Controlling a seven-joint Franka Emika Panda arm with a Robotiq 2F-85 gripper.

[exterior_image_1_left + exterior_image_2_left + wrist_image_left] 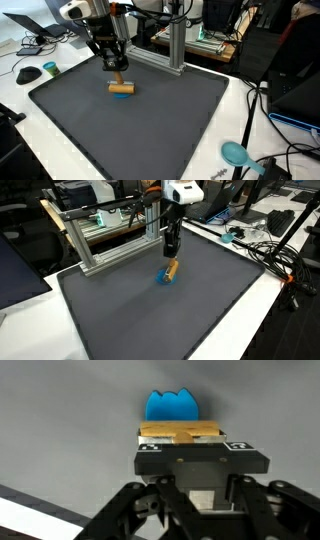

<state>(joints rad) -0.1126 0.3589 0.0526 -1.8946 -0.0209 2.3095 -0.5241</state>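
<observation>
A short wooden roller is held above a dark mat (150,130), partly over a small blue piece (124,94). Both show in both exterior views, the roller (170,272) with the blue piece (162,279) at its lower end. My gripper (117,70) hangs straight down just above the roller, fingers about half open and holding it by its handle. In an exterior view the gripper (170,252) stands right over the roller's middle. In the wrist view the roller (180,432) and the blue piece (172,406) lie just beyond the gripper's black body, which hides the fingertips.
An aluminium frame (175,45) stands at the mat's back edge, also seen in an exterior view (110,240). A teal round object (236,153) and cables lie on the white table beside the mat. A dark mouse (28,74) sits off the mat's far corner.
</observation>
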